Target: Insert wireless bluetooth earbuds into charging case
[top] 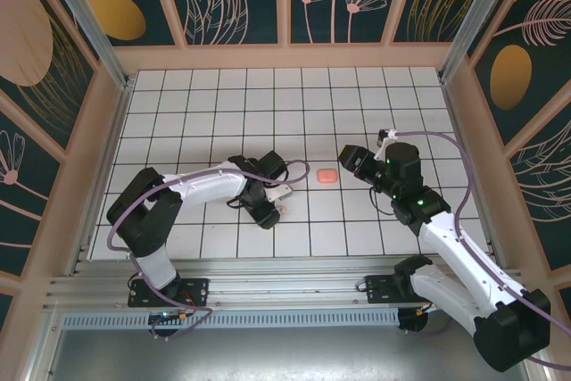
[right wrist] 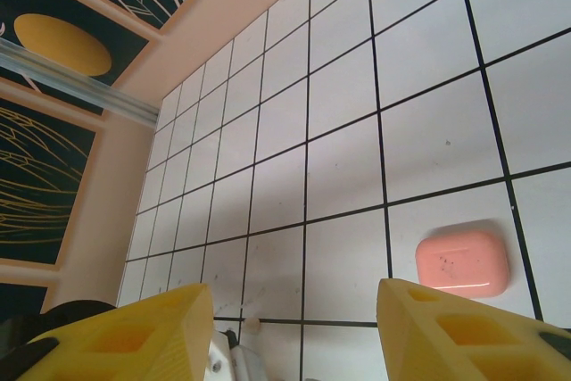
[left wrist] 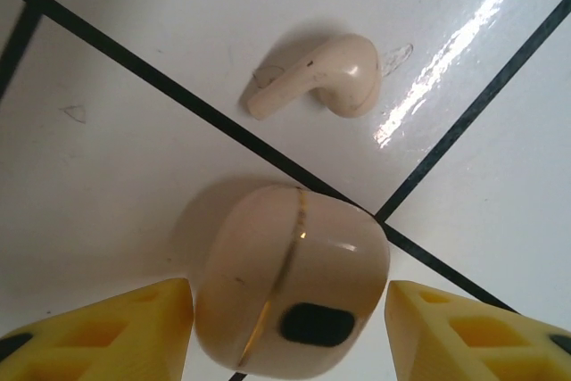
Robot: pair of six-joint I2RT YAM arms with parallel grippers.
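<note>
Close to the frame's lower edge, the closed cream rounded charging case (left wrist: 290,283) sits between the spread yellow fingers (left wrist: 107,332) of the left gripper (left wrist: 290,318).
Just beyond it on the white gridded table (left wrist: 134,158) lies a pale cream earbud (left wrist: 317,73), its long axis diagonal: stem toward lower left, rounded head toward the right. From above, the left wrist hides most of both. The right gripper (right wrist: 294,310), fingers apart and empty, hovers near a coral-pink rounded case (right wrist: 462,261).
</note>
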